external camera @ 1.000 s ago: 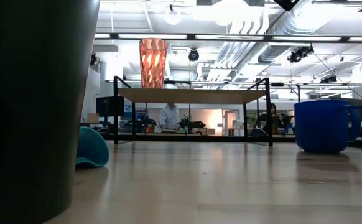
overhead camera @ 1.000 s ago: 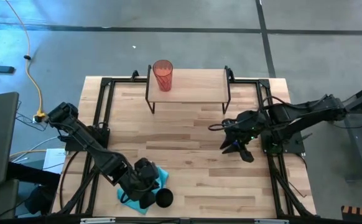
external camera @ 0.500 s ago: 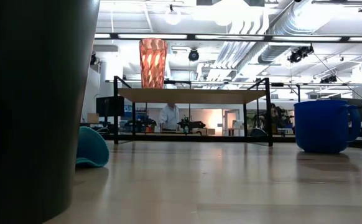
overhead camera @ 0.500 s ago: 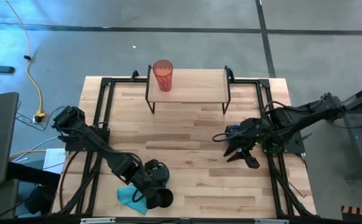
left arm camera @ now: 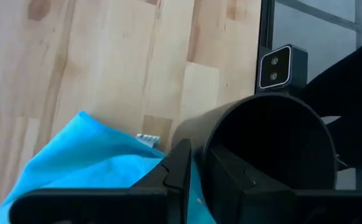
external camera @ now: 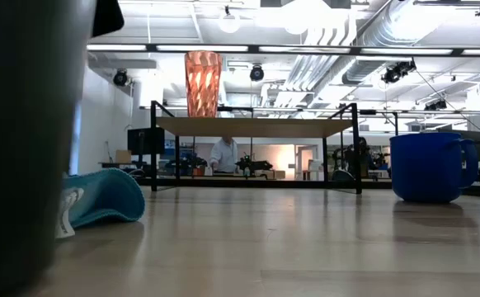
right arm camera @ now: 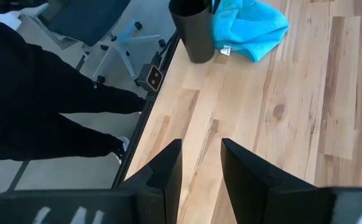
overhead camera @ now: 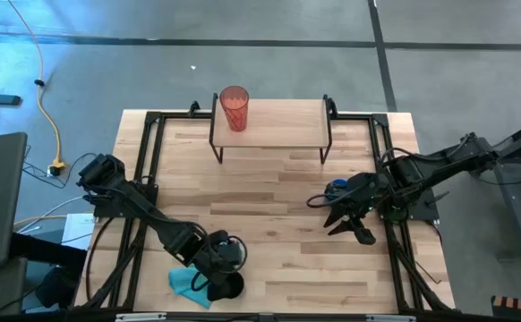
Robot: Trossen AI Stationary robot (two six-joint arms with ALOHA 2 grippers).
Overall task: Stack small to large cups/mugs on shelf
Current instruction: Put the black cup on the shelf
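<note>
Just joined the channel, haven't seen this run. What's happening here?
The left gripper is at the near table edge with one finger inside the black cup and one outside its wall, beside the teal cloth. The right gripper hangs open over bare table near the blue mug. Only the red tumbler stands on the shelf so far.

In the high view the left gripper covers most of the black cup, and the right arm hides all but a sliver of the blue mug. In the low view the black cup is cut off by the left edge. The teal cloth lies partly under the arm.
</note>
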